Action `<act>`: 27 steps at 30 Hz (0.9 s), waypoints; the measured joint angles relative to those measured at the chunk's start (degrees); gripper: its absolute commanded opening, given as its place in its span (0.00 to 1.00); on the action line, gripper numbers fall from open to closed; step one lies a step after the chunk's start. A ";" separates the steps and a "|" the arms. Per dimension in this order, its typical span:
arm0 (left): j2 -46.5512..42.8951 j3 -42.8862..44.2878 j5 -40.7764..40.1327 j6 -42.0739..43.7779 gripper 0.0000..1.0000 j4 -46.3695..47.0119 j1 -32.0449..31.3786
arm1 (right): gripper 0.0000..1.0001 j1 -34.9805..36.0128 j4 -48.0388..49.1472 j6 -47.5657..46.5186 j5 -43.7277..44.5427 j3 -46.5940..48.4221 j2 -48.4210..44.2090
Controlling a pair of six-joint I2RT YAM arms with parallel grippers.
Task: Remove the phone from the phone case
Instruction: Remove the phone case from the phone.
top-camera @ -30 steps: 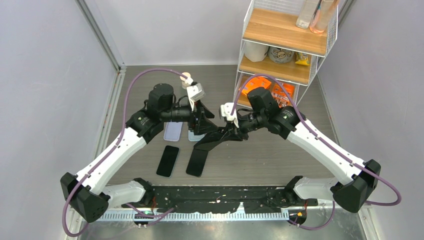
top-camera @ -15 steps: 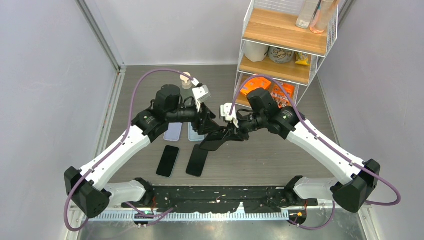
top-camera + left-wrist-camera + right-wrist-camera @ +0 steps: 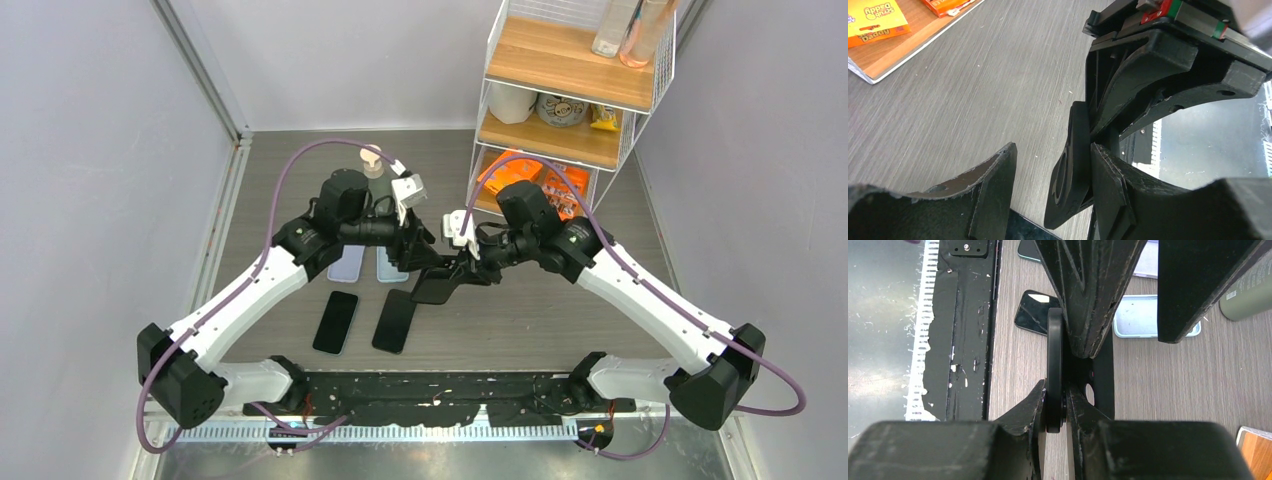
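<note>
Black slab-shaped phone case (image 3: 435, 287) hangs tilted in the air above the grey wood-grain table (image 3: 520, 320), between the two arms; whether a phone sits inside it I cannot tell. The right gripper (image 3: 1055, 390) is pinched tight on one edge, while the left gripper (image 3: 1053, 150) stands about half open astride the other end, one finger (image 3: 1108, 195) touching the case and the other apart from it.

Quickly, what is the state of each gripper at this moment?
Left gripper: open around the black phone case, not clamped on it.
Right gripper: closed, holding the black phone case by its edge.
</note>
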 measured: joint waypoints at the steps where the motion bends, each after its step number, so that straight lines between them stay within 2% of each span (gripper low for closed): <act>1: 0.15 -0.20 0.33 0.04 0.58 0.02 0.00 | 0.05 0.00 0.00 0.00 0.17 -0.11 -0.09; 9: 1.11 -1.27 0.55 1.07 0.59 0.07 -0.85 | 0.05 0.11 -1.05 0.20 0.76 -0.98 -0.63; 23: 3.43 -1.27 0.94 4.74 0.52 -1.18 -1.88 | 0.05 0.17 -1.11 0.24 1.01 -1.18 -0.66; 27: 3.96 -1.27 1.55 5.55 0.45 -2.12 -1.95 | 0.05 0.22 -0.76 0.26 1.01 -1.20 -0.90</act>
